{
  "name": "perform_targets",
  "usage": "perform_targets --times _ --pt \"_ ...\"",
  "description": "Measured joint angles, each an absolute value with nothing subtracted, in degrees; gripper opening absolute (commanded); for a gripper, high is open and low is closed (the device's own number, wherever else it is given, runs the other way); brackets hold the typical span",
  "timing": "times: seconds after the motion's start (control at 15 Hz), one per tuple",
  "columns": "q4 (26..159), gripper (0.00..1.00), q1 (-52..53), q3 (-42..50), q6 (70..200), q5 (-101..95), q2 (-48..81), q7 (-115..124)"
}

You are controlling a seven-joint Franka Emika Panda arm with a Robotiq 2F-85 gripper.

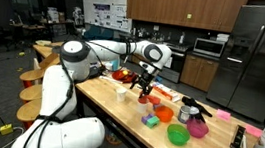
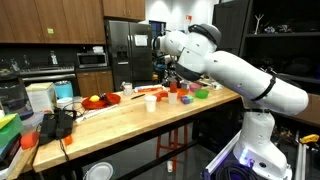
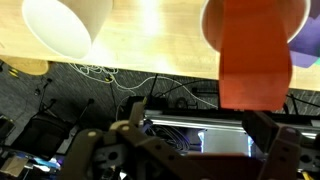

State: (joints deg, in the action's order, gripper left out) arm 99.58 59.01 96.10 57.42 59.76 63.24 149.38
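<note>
My gripper (image 3: pixel 198 140) is open with nothing between its fingers. In the wrist view a white cup with an orange-red object sticking out of it stands on the wooden table (image 3: pixel 150 35) just ahead of the right finger (image 3: pixel 268 138). Another white cup (image 3: pixel 68 25) stands further to the left. In both exterior views the gripper (image 1: pixel 143 85) (image 2: pixel 172 78) hangs low over the table, close above the cup with the orange-red object (image 1: pixel 145 99), with the other white cup (image 1: pixel 122 94) (image 2: pixel 151 101) beside it. The cups are not touched.
Along the table (image 1: pixel 99 98) lie a red plate with fruit (image 1: pixel 122 75), an orange bowl (image 1: pixel 165 114), a green bowl (image 1: pixel 178 135), a pink bowl (image 1: pixel 198 129) and a small silver metal cup (image 1: pixel 188 113). Round stools (image 1: pixel 34 73) stand beside it. Cables cover the floor below the table edge (image 3: pixel 100 72).
</note>
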Motion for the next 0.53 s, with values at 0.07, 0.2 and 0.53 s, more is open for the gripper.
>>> perform_targets --times 0.07,0.2,0.53 --pt "99.8 1.00 59.0 97.3 57.1 61.0 65.3 149.3" --pt "99.9 1.00 59.1 98.4 56.8 61.9 67.4 149.2" --pt "99.8 1.00 59.1 98.2 56.8 62.0 68.0 149.2"
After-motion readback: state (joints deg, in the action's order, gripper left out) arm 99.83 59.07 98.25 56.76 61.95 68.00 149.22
